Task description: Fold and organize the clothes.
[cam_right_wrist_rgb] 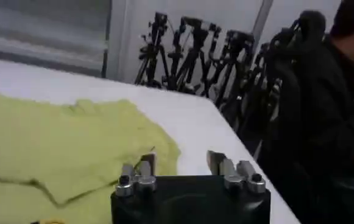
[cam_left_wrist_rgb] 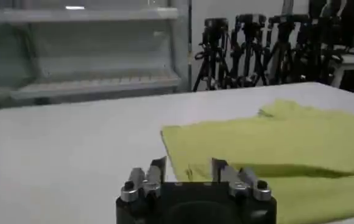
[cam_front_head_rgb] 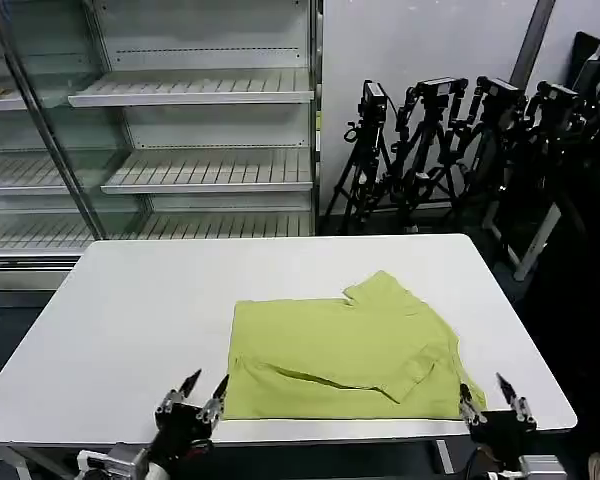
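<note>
T-shirt point(cam_front_head_rgb: 345, 350): half-folded on table point(cam_front_head_rgb: 130, 310); left gripper point(cam_front_head_rgb: 204, 388), right gripper point(cam_front_head_rgb: 485, 392) both agape at your near edge; uneven pinches risk skewed folds

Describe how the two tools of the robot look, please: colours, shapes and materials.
The left tool and the right tool look alike. Each has a black, blocky body carrying two silver metal fingers that taper to dark pointed tips. Round black screws sit on the finger bases. On the left arm, a silver-grey wrist section sits behind the black body.
</note>
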### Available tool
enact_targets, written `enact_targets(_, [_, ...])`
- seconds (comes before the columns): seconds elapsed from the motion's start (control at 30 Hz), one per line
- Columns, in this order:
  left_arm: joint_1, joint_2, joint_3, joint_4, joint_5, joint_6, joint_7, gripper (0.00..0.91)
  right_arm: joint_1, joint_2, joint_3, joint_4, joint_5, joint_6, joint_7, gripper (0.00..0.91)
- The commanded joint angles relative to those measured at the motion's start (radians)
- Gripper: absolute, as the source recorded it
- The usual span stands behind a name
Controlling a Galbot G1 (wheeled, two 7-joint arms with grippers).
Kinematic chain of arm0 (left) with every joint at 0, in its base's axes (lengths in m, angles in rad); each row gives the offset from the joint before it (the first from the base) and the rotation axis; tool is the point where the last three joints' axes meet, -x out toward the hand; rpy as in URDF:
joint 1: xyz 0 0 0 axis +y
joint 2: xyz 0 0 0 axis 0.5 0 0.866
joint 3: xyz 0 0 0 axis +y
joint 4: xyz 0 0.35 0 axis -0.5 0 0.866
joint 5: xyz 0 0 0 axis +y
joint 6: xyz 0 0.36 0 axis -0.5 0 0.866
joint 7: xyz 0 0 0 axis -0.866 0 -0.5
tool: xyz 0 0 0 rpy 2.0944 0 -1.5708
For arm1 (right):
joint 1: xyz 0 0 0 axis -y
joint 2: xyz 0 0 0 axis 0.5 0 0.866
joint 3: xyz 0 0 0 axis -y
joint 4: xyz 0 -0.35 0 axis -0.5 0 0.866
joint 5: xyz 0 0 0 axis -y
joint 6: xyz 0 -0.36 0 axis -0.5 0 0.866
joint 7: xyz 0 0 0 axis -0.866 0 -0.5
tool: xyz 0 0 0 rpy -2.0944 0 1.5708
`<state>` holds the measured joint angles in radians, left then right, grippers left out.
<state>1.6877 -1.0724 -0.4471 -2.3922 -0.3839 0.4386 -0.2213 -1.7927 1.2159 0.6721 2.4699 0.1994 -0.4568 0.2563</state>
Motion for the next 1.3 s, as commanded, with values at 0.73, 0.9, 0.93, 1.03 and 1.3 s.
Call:
enact_targets(0.73, [-0.669, 0.107, 0.235, 0.426, -0.294, 0.139, -0.122, 0.907, 0.936, -0.127, -0.450, -0.587, 0.346, -0.123, 0.165, 0.907])
enact_targets(0.9, [-0.798, 0.107, 0.321, 0.536, -0.301, 0.140, -0.125, 0.907, 1.064, -0.098, -0.528, -0.761, 0.375, -0.123, 0.185, 0.907])
enact_targets(0.93, [-0.810, 0.105, 0.327, 0.544, -0.302, 0.139, -0.125, 0.907, 1.077, -0.093, -0.535, -0.782, 0.380, -0.123, 0.187, 0.907])
enact_targets(1.03, [-0.867, 0.093, 0.364, 0.594, -0.316, 0.140, -0.128, 0.907, 1.117, -0.077, -0.556, -0.844, 0.398, -0.124, 0.193, 0.907])
enact_targets(1.3, [-0.956, 0.049, 0.442, 0.708, -0.331, 0.140, -0.130, 0.907, 1.232, -0.025, -0.627, -1.046, 0.437, -0.125, 0.191, 0.907])
